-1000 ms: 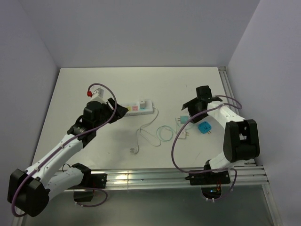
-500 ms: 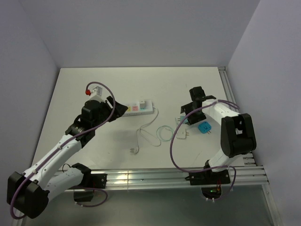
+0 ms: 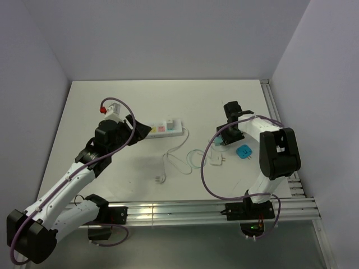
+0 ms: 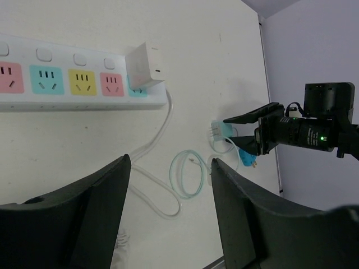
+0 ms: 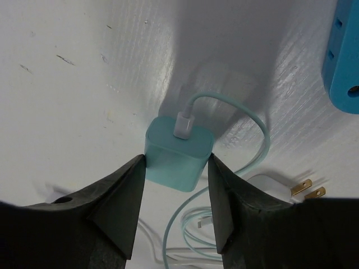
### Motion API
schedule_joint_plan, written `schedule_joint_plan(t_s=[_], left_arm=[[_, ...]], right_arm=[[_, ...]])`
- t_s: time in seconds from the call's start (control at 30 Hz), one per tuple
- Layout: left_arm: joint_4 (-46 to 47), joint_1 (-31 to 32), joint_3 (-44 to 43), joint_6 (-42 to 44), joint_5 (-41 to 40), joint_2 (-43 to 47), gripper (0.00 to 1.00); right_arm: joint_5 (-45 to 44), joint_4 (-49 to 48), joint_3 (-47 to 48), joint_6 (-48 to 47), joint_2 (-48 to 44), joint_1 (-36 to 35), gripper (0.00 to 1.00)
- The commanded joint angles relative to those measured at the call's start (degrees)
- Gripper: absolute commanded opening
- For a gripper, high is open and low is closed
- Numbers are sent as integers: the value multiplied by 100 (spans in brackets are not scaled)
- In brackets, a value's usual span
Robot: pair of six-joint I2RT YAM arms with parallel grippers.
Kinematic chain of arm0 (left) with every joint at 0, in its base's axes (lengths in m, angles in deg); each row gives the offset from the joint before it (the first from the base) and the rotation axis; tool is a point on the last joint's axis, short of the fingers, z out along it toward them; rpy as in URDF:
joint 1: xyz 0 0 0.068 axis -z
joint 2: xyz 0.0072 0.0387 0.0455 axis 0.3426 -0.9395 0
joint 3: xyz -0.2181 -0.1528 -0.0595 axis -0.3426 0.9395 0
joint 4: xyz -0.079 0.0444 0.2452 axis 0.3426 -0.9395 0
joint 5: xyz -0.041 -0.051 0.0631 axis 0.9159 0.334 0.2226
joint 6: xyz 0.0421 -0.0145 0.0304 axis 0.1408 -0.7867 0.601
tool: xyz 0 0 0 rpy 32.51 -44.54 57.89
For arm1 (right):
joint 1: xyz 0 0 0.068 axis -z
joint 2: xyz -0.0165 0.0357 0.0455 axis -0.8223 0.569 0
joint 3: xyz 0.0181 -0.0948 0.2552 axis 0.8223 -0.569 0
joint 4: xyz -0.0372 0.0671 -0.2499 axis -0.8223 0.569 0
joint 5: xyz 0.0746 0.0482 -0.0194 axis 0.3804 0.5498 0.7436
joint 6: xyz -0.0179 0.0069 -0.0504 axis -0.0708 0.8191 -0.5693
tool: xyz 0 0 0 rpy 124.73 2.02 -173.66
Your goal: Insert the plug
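A teal charger plug (image 5: 178,152) with a teal cable in its top lies on the white table. My right gripper (image 5: 176,159) is open and straddles it, a finger close against each side. In the top view it (image 3: 224,139) is low over that plug (image 3: 217,143). A white power strip (image 3: 164,128) with coloured sockets lies mid-table. It also shows in the left wrist view (image 4: 78,81), with a white adapter (image 4: 147,65) plugged into its end. My left gripper (image 4: 171,162) is open and empty, hovering by the strip's left end (image 3: 145,130).
A blue adapter (image 3: 244,152) lies right of the teal plug, and a white plug with brass prongs (image 5: 280,188) sits just in front. The teal cable coil (image 3: 196,158) and the strip's white cord (image 3: 168,162) loop between the arms. An aluminium rail (image 3: 275,112) edges the table's right side.
My right gripper has turned slightly and come down over the teal plug, which now sits between its fingers. My left arm has shifted slightly left.
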Motion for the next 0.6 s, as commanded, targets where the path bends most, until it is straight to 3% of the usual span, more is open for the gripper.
schedule_joint_plan(t_s=[0.0, 0.27, 0.43, 0.57], left_arm=[[-7, 18, -234, 171, -71, 129, 66], [10, 18, -277, 224, -54, 129, 66], [63, 27, -339, 250, 131, -38, 66], [125, 18, -330, 268, 210, -90, 66]], right_arm=[[-196, 67, 117, 49, 55, -17, 53], [-56, -82, 107, -415, 248, -26, 53], [181, -267, 169, -1100, 161, -35, 68], [-64, -74, 283, -1558, -33, -79, 71]])
